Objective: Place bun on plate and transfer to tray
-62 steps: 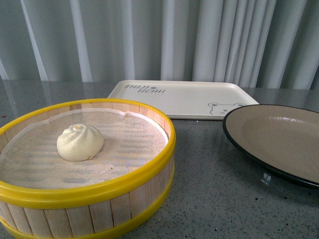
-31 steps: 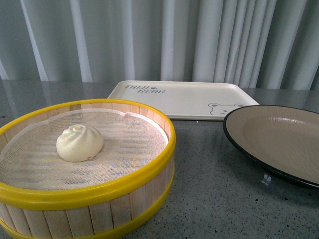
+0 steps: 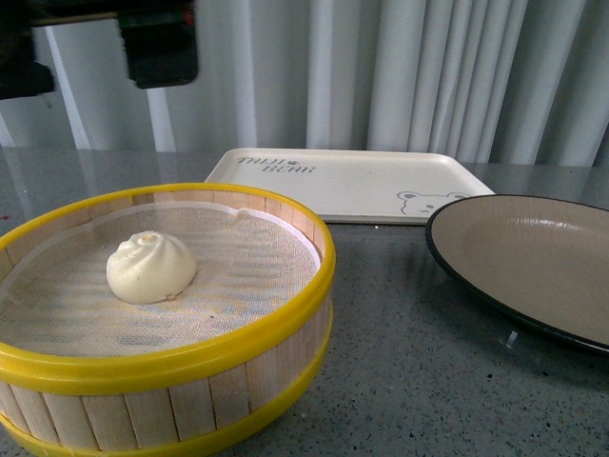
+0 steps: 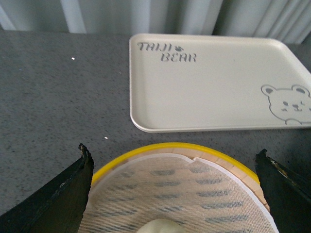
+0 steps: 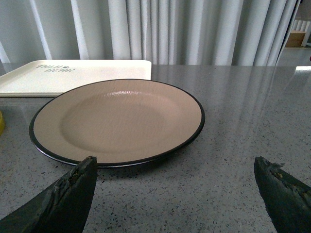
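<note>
Where woven mesh (image 3: 249,278) lines slatted wooden steamer (image 3: 195,402), pleated round bun (image 3: 151,268) rests.

— The steamer basket (image 3: 228,390)?
— Pale wooden slats, glossy yellow rims, a woven white cloth liner (image 3: 247,276).
— And the plate (image 5: 121,121)?
— Finely ribbed tan inside, shiny black rim. The tray (image 4: 209,82) looks smooth and matt; the surface (image 3: 409,381) is speckled grey, faintly reflective.
</note>
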`<state>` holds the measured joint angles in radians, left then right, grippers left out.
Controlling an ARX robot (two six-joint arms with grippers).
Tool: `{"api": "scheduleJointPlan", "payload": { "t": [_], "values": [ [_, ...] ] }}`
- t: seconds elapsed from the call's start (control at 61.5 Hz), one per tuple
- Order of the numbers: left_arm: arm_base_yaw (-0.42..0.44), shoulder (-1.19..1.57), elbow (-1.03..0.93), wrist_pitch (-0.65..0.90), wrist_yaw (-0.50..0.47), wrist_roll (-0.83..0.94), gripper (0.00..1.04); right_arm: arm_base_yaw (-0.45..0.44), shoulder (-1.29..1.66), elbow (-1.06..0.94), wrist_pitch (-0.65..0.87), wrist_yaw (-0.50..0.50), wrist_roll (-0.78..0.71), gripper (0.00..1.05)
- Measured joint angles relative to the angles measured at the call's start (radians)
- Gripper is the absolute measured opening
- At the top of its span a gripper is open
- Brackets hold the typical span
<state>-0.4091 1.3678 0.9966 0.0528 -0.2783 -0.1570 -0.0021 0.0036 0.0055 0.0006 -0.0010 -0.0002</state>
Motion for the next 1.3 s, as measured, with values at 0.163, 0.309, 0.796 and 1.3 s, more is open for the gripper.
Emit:
{"api": "scheduleJointPlan", "payload": {
  "t": [0.163, 0.309, 0.796, 1.3],
  "values": [
    [-0.029, 0.08, 0.065, -0.122, -0.013, 0.012, 0.98, 0.0, 0.0, 0.0, 0.0, 0.0, 0.0, 0.96],
    [-0.032, 0.088, 0.068, -0.2, 0.006, 0.014, 0.98, 0.0, 0.0, 0.0, 0.0, 0.0, 0.0, 0.96],
    [-0.009, 0.034, 0.021, -0.268, 0.029, 0.078, 0.98, 0.0, 0.0, 0.0, 0.0, 0.0, 0.0, 0.96],
    [-0.026, 0.033, -0.037, -0.262, 0.046, 0.105, 0.98, 0.0, 0.0, 0.0, 0.0, 0.0, 0.0, 0.96]
  ]
}}
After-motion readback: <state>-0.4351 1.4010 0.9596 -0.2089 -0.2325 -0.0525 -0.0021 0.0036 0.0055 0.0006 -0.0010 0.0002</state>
